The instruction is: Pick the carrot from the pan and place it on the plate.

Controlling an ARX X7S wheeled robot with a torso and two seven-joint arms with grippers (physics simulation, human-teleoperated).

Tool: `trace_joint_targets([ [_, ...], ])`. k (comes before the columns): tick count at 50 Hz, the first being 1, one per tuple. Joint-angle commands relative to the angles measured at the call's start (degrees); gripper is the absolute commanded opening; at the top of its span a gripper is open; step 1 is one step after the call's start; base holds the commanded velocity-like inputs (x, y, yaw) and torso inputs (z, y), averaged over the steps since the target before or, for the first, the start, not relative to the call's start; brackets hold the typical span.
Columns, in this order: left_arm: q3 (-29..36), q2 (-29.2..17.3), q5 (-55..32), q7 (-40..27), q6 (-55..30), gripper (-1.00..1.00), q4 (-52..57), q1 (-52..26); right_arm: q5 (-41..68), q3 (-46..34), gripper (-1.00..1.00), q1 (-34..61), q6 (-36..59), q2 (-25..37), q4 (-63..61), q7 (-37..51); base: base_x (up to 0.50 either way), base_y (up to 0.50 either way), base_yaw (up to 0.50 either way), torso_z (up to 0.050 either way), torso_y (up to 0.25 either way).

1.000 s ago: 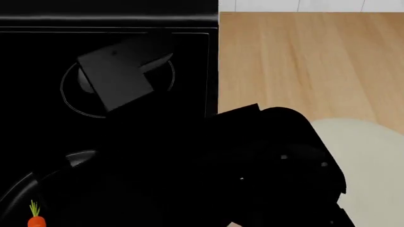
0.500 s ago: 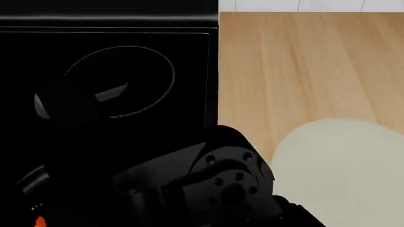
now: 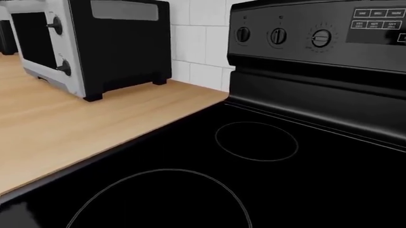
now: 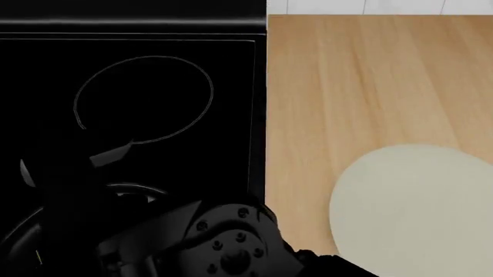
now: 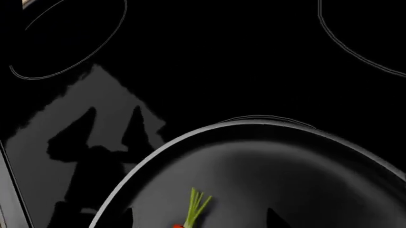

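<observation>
In the right wrist view the black pan (image 5: 209, 130) fills the lower half, its glossy rim curving across. The carrot (image 5: 193, 209) lies inside it; I see its green top and a sliver of orange at the frame's edge. My right gripper (image 5: 198, 222) is open, with its dark fingertips (image 5: 124, 219) on either side of the carrot and above it. In the head view my right arm (image 4: 223, 242) covers the pan (image 4: 19, 231) and hides the carrot. The off-white plate (image 4: 416, 208) lies on the wooden counter to the right. My left gripper is out of view.
The black glass stovetop has thin burner circles (image 4: 146, 98). Its raised back panel carries knobs (image 3: 277, 35). A toaster oven (image 3: 95, 42) stands on the counter beside the stove. The wooden counter (image 4: 370, 86) stretches behind the plate.
My right arm has swung left and nearer, from over the back burner to over the pan. The plate now shows more fully, and the arm hides the carrot in the head view.
</observation>
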Motion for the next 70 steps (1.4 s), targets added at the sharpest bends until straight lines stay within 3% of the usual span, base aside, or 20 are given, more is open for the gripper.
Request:
trace_joint_targets([
  [1,-1.64,1.17,-2.21,-1.68,1.08,1.0,-1.63,1.08,2.45,-3.84,1.0,-0.78,-3.32,-0.72,-1.53,-0.35,0.0,0.0,0.0,0.0,0.0],
  [42,-4.12,0.43,-12.24,-8.33,3.51,1.0,-4.29,5.26,2.56,-11.2,1.0,-3.02,-7.98,1.16,-2.4,-0.17,0.0,0.0,0.0,-0.001,-0.002],
  [43,-4.3,0.4,-12.42,-8.43,3.55,1.0,-4.3,5.32,2.75,-11.48,-1.0,-3.05,-7.95,1.14,-2.64,0.18,0.0,0.0,0.0,-0.011,-0.012],
  [70,-2.25,-0.22,-14.42,-10.46,1.17,1.0,-2.1,6.26,-3.45,-9.97,-1.0,2.53,-9.77,5.24,-7.83,-2.38,0.0,0.0,0.0,-0.001,-0.002],
])
